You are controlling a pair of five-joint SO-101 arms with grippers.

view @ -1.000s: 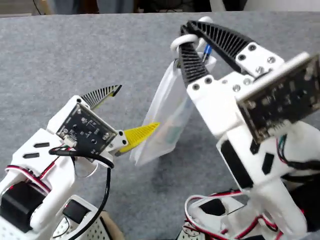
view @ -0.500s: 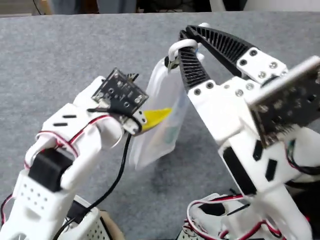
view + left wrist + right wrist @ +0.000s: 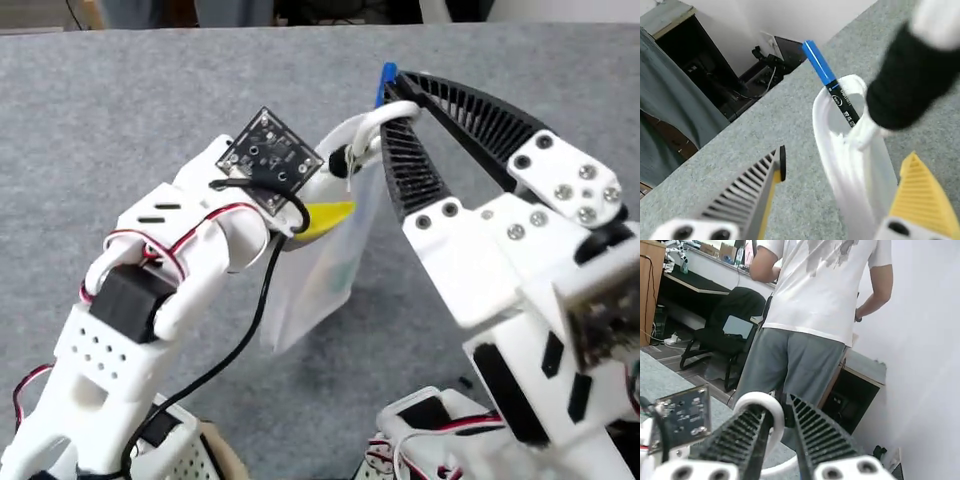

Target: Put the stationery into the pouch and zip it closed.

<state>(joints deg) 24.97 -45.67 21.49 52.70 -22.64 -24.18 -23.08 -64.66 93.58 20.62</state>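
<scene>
A translucent white pouch [image 3: 320, 280] hangs upright above the grey table. My right gripper [image 3: 388, 97] holds it from above, black fingers shut on the white loop [image 3: 757, 407] at its top. A blue pen [image 3: 385, 75] pokes out of the pouch mouth, cap end up [image 3: 821, 67]. My left gripper [image 3: 847, 159] is open and straddles the upper pouch [image 3: 855, 165]. Its yellow finger [image 3: 325, 215] lies against the pouch's side, and the ribbed finger [image 3: 765, 175] stands apart on the other side. Pale stationery shows faintly through the pouch wall.
The grey felt table [image 3: 120, 110] spreads out to the far left and back. Both arm bases crowd the near edge, with a perforated white mount [image 3: 170, 450] at the near left. The left arm's camera board [image 3: 682, 417] sits close beside the right gripper.
My left arm has risen and swung right, bringing its open fingers around the pouch top. The right gripper has drawn the pouch top a little nearer, and the blue pen now sticks out above it.
</scene>
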